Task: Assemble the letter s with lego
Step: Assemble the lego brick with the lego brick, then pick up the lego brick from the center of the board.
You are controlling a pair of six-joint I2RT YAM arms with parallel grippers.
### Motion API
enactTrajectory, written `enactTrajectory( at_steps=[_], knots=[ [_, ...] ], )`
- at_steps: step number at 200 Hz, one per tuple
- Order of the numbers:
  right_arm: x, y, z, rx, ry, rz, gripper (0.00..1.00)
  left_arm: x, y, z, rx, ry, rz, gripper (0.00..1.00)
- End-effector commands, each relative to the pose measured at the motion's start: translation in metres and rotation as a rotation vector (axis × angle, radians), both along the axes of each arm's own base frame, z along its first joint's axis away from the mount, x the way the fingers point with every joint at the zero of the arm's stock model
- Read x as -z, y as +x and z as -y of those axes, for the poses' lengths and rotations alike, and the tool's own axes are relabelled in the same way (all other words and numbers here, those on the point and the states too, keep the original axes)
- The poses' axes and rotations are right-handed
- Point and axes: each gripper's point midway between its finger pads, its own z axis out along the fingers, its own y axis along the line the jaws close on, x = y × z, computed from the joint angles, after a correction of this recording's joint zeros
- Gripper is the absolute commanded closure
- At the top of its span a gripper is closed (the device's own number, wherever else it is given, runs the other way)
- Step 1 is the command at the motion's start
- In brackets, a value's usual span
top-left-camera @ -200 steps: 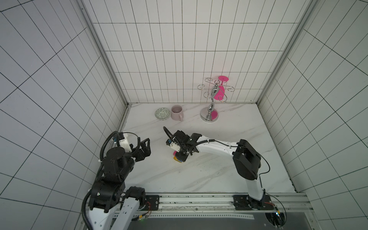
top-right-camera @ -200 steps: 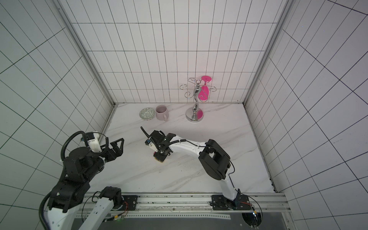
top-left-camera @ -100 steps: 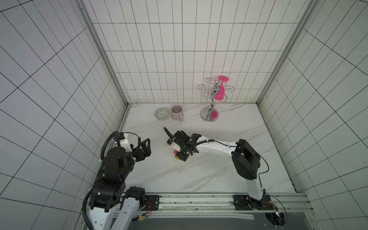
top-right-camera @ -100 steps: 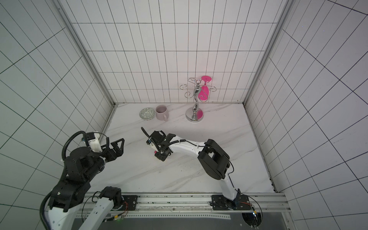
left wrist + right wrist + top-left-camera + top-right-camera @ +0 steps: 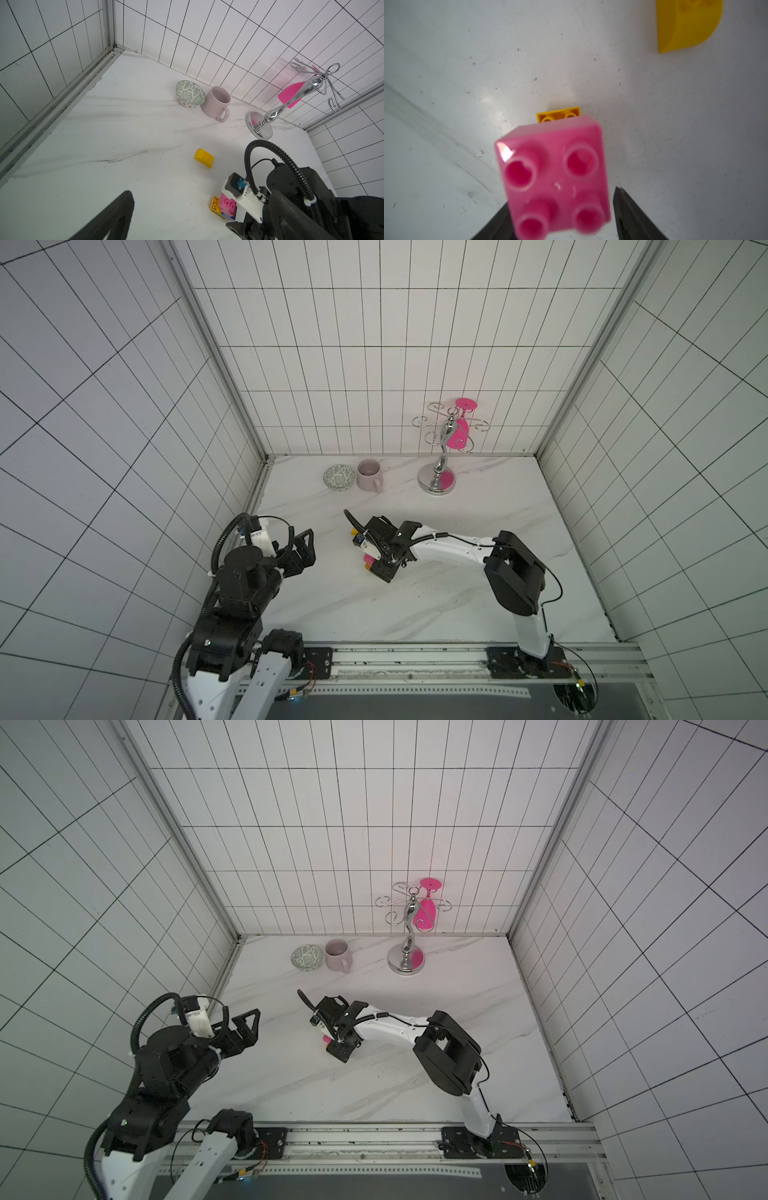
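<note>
Hovering right over the half-built letter s (image 5: 224,207), the right gripper (image 5: 560,207) is looking straight down at the top pink brick (image 5: 554,172). Its jaws are standing spread on either side of that brick. The wrist view is showing a clear strip of tabletop between one finger (image 5: 629,214) and the pink side, while the other finger is sitting too close to tell if it's touching. So nothing's getting pinched, far as anyone can see. The stack is sitting around the middle of the marble tabletop (image 5: 415,605), pink and blue piled on a yellow base brick (image 5: 215,204) that's poking out one side.

What the next move is probably hanging on is the loose yellow brick (image 5: 204,158). It's lying near the stack but clearly apart, off toward the mug (image 5: 216,102) at the back wall. Its long axis looks to be running roughly across the line from stack to mug. The right arm is way nearer to it. The left gripper (image 5: 306,549) is idling wide open and empty by the left wall, well apart from everything.
</note>
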Motion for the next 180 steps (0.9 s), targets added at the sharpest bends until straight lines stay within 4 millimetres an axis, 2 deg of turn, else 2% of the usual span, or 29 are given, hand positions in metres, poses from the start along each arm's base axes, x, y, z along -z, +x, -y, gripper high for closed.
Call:
enactTrajectory(
  at_steps=[1,30,50,66,81,101,115,137,147,156,162,173,180],
  knots=[
    [-0.034,-0.001,0.009,0.010,0.060,0.021,0.28,-0.004,0.005,-0.001,-0.006,0.005,0.014,0.01],
    [-0.082,-0.002,0.025,0.068,0.157,0.011,0.27,-0.011,0.011,0.005,0.024,-0.008,0.020,0.01],
    [-0.108,-0.002,0.038,0.164,0.276,-0.068,0.27,-0.002,0.023,0.016,0.058,-0.046,-0.042,0.01],
    [-0.116,0.002,0.049,0.267,0.381,-0.187,0.27,0.022,0.036,0.027,0.085,-0.088,-0.145,0.01],
    [-0.122,0.006,0.056,0.319,0.460,-0.285,0.28,0.056,0.052,0.033,0.096,-0.094,-0.307,0.01],
    [-0.130,0.015,0.069,0.316,0.502,-0.236,0.28,0.092,0.076,0.061,0.270,-0.056,-0.461,0.02],
    [-0.139,0.017,0.074,0.296,0.539,-0.209,0.28,0.106,0.093,0.072,0.385,0.076,-0.486,0.03],
    [-0.153,0.015,0.078,0.255,0.586,-0.203,0.28,0.113,0.112,0.100,0.699,0.353,-0.322,0.03],
    [-0.158,0.012,0.078,0.234,0.608,-0.189,0.28,0.117,0.117,0.107,0.836,0.465,-0.275,0.03],
    [-0.160,0.011,0.078,0.223,0.630,-0.181,0.28,0.125,0.113,0.117,1.009,0.554,-0.233,0.02],
    [-0.161,0.009,0.078,0.212,0.643,-0.177,0.27,0.134,0.116,0.115,1.065,0.635,-0.235,0.01],
    [-0.160,0.006,0.079,0.202,0.658,-0.175,0.27,0.145,0.143,0.096,0.986,0.760,-0.300,0.02],
    [-0.161,0.005,0.079,0.198,0.667,-0.181,0.27,0.147,0.154,0.092,0.997,0.777,-0.296,0.02]
  ],
)
